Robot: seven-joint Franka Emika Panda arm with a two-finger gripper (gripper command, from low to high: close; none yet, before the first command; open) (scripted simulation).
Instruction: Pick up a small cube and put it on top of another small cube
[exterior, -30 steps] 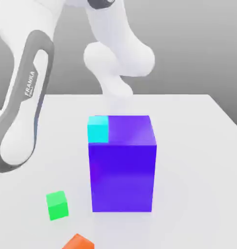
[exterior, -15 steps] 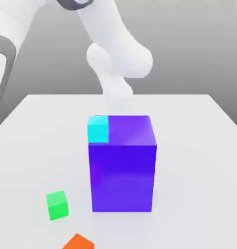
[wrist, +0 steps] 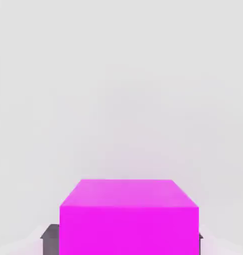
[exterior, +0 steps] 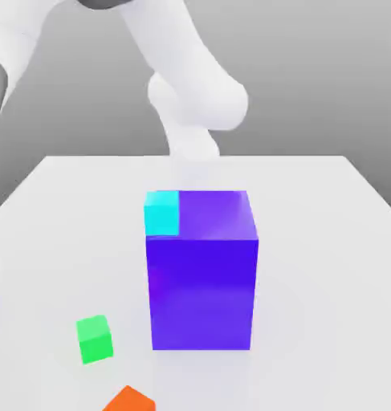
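Seen on a pale grey-white table (exterior: 327,241): deep blue-violet block (exterior: 202,289) (lighter purple on top), cyan cube (exterior: 161,213), bright green cube (exterior: 95,338), orange cube (exterior: 129,399). Up close, vivid magenta cube (wrist: 129,216). White robot arm (exterior: 190,80), grey backdrop.

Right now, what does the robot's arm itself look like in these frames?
The arm is glossy white, built of thick rounded segments with a bulbous joint, and dark grey patches show at the upper edge of the exterior view. No lettering can be seen on it. In the hand view, grey blocky parts of the tool flank a magenta cube.
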